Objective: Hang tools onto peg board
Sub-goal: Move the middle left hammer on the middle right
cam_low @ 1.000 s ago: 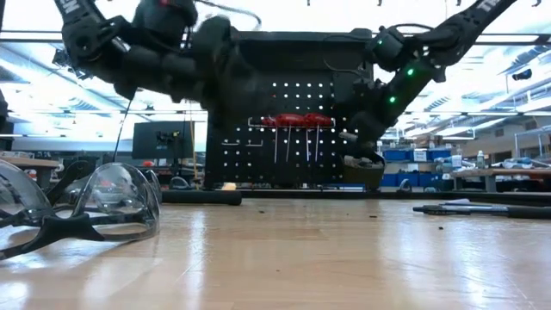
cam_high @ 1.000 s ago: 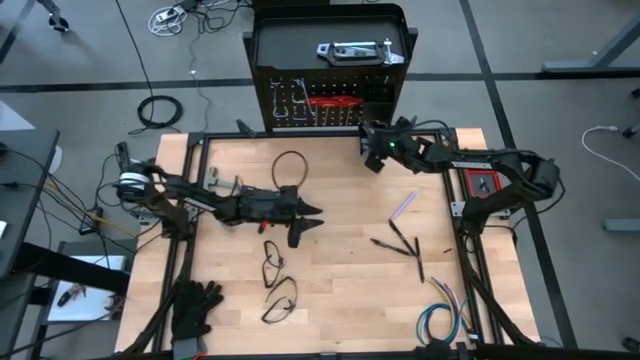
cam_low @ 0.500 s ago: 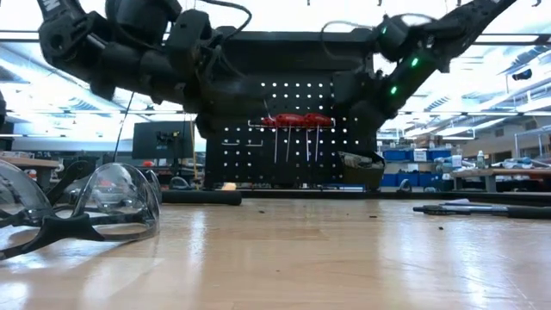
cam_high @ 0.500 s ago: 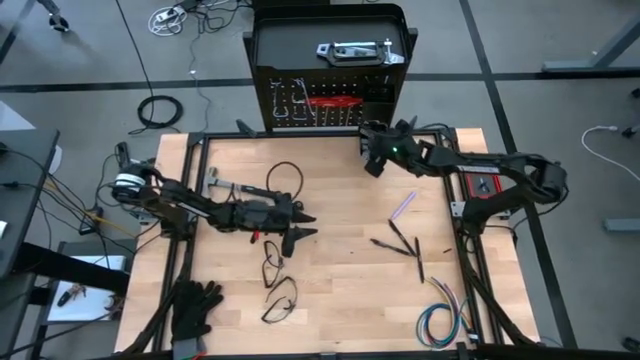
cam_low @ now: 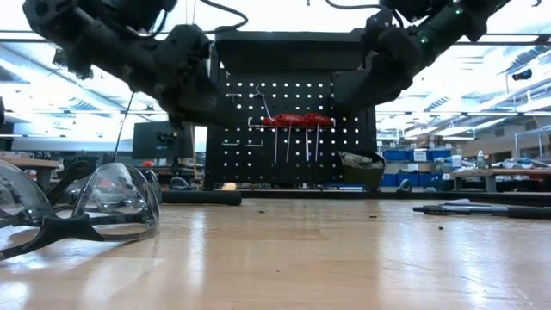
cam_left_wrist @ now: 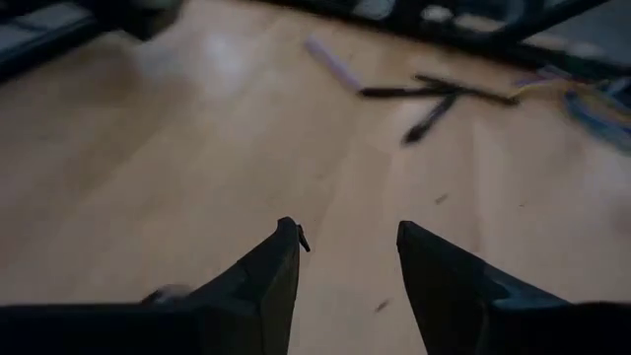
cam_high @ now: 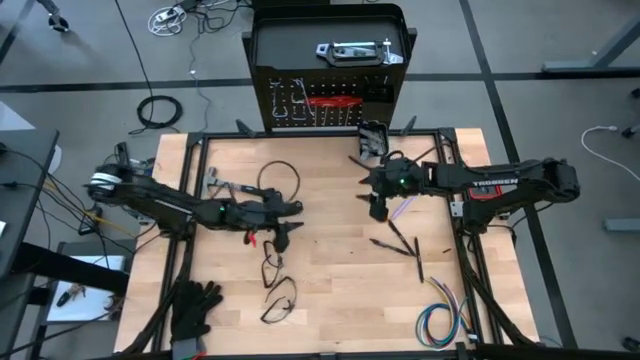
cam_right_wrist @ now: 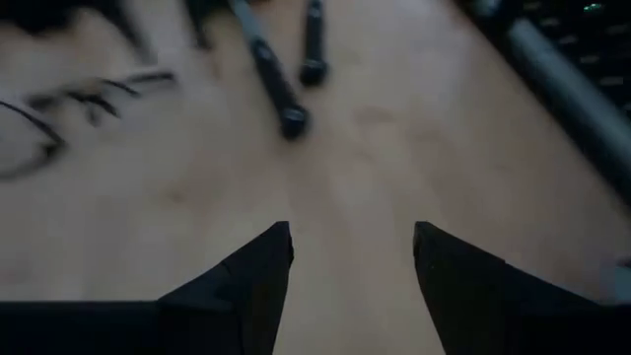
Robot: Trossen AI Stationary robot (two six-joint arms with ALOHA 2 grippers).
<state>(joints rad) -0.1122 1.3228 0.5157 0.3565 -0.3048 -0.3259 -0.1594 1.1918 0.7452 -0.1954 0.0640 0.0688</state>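
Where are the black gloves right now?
In the high view, the black gloves lie at the table's near-left corner, below the left arm.

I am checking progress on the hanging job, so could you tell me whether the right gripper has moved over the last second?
Yes. In the high view the right gripper has drawn back from the peg board toward mid-table.

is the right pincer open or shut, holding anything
Open and empty: in its wrist view the right pincer shows bare table in the gap between its fingers.
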